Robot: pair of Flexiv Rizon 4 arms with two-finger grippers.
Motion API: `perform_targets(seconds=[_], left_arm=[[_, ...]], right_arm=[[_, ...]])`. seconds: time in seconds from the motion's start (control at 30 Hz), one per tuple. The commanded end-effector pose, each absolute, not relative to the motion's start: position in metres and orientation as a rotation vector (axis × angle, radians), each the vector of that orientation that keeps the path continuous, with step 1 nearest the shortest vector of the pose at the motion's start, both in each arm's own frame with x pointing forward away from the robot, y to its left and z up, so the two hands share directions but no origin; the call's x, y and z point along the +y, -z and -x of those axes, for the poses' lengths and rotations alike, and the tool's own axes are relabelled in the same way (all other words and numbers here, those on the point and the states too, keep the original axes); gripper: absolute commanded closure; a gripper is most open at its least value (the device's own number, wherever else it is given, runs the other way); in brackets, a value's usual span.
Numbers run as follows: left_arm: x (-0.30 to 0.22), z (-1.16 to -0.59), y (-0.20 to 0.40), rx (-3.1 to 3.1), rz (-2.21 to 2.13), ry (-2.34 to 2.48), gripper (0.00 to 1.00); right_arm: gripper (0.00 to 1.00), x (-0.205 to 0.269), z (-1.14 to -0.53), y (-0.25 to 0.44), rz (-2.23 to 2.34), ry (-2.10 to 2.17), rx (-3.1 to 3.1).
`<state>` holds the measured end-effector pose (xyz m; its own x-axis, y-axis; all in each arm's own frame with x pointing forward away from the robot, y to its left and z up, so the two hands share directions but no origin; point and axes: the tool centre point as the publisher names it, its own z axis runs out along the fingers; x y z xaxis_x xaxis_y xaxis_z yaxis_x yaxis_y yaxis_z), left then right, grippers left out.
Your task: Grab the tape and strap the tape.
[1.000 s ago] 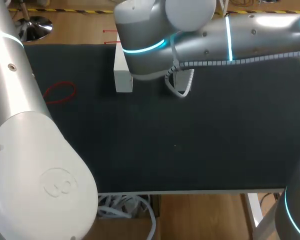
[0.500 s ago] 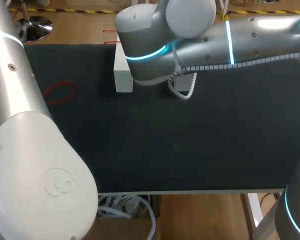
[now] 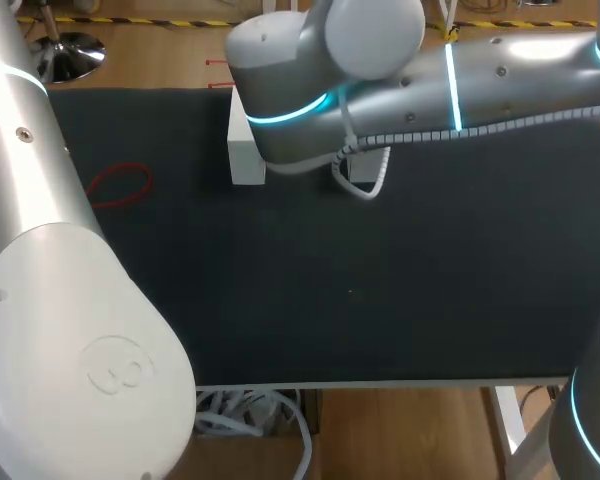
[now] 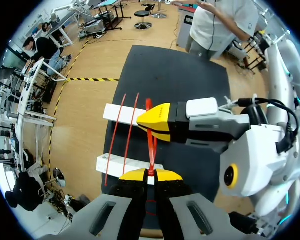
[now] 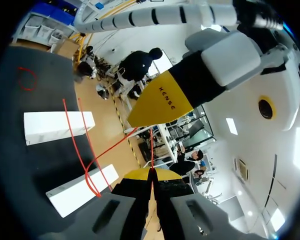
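**Both grippers pinched on one red tape, stretched between them over two white blocks**

Head view: the right arm [image 3: 460,80] crossed the far edge of the dark mat [image 3: 380,300] and hid both grippers. One white block [image 3: 245,160] showed at about 11 o'clock from the mat's centre. A spare red loop [image 3: 120,185] lay flat at 9 o'clock, well apart from the block.

Left wrist view: the left gripper [image 4: 150,174] had its fingers closed on the tape [image 4: 152,147], a thin, rubbery red strand. It ran taut toward 12 o'clock, straight into the right gripper [image 4: 154,125] close ahead. At 10 to 11 o'clock two more strands crossed both blocks, the far block [image 4: 117,112] and the near block [image 4: 115,164]. The blocks were plain, hard-edged bars lying crosswise to the tape.

Right wrist view: the right gripper [image 5: 151,173] was likewise clamped on the strand, with the left gripper's yellow tip nearly touching ahead. The tape bent away toward 10 o'clock and looped over the near block. The coming move probably turned on pulling along that long axis, across the blocks.
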<state>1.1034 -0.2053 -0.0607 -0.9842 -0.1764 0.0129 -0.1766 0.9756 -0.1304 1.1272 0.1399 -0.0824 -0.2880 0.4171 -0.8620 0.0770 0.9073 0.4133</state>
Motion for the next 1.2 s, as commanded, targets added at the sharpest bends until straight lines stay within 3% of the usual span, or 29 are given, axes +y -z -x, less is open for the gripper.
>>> perform_targets(seconds=[0.03, 1.2], left_arm=[[-0.2059, -1.1045, 0.0590, -3.118, -0.277, -0.197, 1.00], [-0.2059, -1.1045, 0.0590, -3.118, -0.277, -0.197, 1.00]], right_arm=[[1.00, 0.1419, -1.1278, 0.0809, -0.369, -0.337, 1.851], [1.00, 0.1460, -1.1267, 0.0779, -0.381, -0.295, 1.814]])
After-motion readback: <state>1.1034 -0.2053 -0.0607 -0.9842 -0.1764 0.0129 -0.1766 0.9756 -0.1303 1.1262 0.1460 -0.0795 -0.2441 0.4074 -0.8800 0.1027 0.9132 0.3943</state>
